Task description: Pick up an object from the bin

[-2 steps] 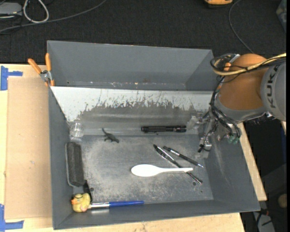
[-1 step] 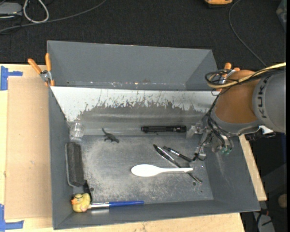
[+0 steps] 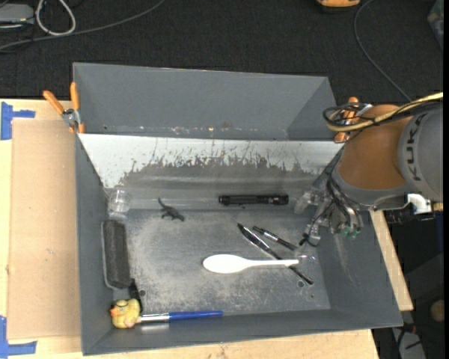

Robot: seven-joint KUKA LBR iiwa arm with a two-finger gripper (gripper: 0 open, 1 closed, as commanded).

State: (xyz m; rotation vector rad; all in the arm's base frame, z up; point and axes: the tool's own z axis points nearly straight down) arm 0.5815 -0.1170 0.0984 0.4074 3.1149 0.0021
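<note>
White spoon (image 3: 243, 263) lies flat on the floor of the grey bin (image 3: 209, 111), bowl to the left and handle to the right. Far left of the spoon, a black oblong block (image 3: 116, 253) lies along the wall, with a duck-topped pen (image 3: 157, 316) below it. Up-left of the spoon sits a small dark scrap (image 3: 170, 213). Above it is a black marker (image 3: 253, 199), and just above its handle are dark pens (image 3: 266, 238), side by side. Right of the handle's end hangs the claw (image 3: 313, 235), near the pens' tips. Whether it is open or closed I cannot tell.
</note>
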